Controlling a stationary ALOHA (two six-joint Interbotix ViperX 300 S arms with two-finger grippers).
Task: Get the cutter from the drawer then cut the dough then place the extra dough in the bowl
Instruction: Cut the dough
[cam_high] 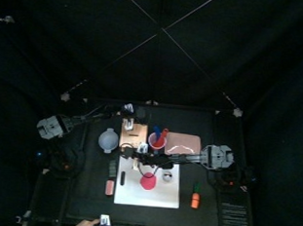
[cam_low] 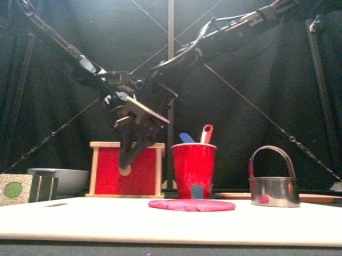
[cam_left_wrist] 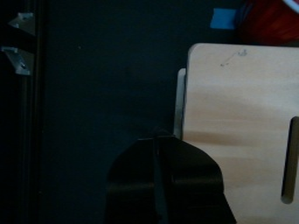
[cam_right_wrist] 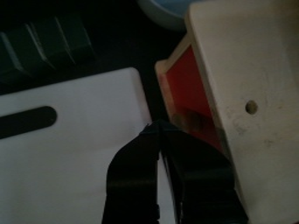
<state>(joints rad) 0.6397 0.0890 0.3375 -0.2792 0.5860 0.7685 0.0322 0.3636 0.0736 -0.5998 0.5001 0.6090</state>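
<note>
The pink dough (cam_low: 191,205) lies flat on the white board (cam_low: 80,225), and the metal cutter (cam_low: 274,180) stands upright on the board to its right. The wooden box (cam_high: 131,133) sits behind the board, its red drawer front (cam_right_wrist: 187,96) facing it. My right gripper (cam_right_wrist: 152,127) is shut on nothing, tips down just in front of the drawer front, between box and board (cam_right_wrist: 82,105). It hangs before the drawer in the front view (cam_low: 128,160). My left gripper (cam_left_wrist: 163,137) is shut and empty above the table beside the box top (cam_left_wrist: 239,114).
The blue-grey bowl (cam_high: 107,138) sits left of the box. The red cup (cam_low: 194,165) with two toy knives stands right of the box, behind the dough. A green toy (cam_low: 14,188) lies at the front left and an orange toy (cam_high: 195,198) right of the board.
</note>
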